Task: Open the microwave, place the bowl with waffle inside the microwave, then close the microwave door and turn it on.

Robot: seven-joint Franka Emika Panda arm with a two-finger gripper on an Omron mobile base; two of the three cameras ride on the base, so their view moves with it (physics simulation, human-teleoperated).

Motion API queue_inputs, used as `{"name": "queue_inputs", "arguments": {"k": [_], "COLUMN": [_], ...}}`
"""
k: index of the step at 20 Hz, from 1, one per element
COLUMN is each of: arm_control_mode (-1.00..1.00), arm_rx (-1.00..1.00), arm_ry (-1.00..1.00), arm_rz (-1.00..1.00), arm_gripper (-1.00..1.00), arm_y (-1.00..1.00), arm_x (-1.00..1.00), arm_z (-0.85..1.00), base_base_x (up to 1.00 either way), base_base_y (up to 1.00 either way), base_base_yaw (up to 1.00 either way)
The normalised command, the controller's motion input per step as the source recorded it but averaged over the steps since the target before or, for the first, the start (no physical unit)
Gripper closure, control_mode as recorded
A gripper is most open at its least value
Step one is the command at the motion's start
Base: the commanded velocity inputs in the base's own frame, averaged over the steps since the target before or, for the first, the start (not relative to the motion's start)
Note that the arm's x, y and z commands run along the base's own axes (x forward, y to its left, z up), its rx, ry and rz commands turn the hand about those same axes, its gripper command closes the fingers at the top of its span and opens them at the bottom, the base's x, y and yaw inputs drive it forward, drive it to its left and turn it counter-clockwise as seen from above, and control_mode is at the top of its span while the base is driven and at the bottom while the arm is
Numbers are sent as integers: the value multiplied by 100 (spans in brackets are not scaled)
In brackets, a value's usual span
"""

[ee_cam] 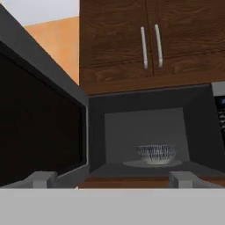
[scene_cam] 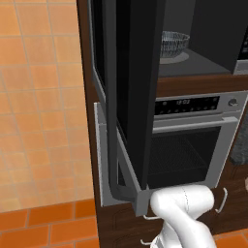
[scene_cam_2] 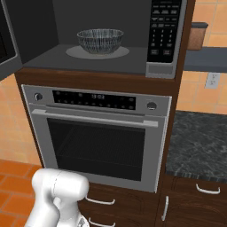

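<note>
Streaked dark blue and white, the small bowl (scene_cam_2: 100, 40) sits on the round pale turntable plate (scene_cam_2: 97, 52) inside the grey-framed microwave (scene_cam_2: 133, 55) (its contents cannot be made out). The black glass microwave door (scene_cam: 133, 97) stands swung wide, above the silver oven (scene_cam_2: 99, 137). Your two-finger gripper (ee_cam: 112, 179) faces the cavity, spread and empty. You have closing the door and switching on left.
</note>
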Motion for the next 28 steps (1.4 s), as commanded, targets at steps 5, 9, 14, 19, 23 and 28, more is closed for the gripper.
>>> {"name": "queue_inputs", "arguments": {"k": [5, 9, 14, 19, 23, 28], "arm_control_mode": [-100, -100, -100, -100, -100, -100], "arm_rx": [-2, -2, -1, 0, -2, -4], "arm_ry": [-10, -13, -9, -6, -2, 0], "arm_rz": [-18, -22, -21, -7, -10, -27], "arm_gripper": [-100, -100, -100, -100, -100, -100], "arm_y": [100, 99, 85, 77, 80, 60], "arm_x": [-4, -35, -26, -4, 3, 25], "arm_z": [0, 0, 0, 0, 0, 0], "base_base_x": [0, 0, 0, 0, 0, 0], "base_base_y": [0, 0, 0, 0, 0, 0], "base_base_yaw": [0, 0, 0, 0, 0, 0]}}
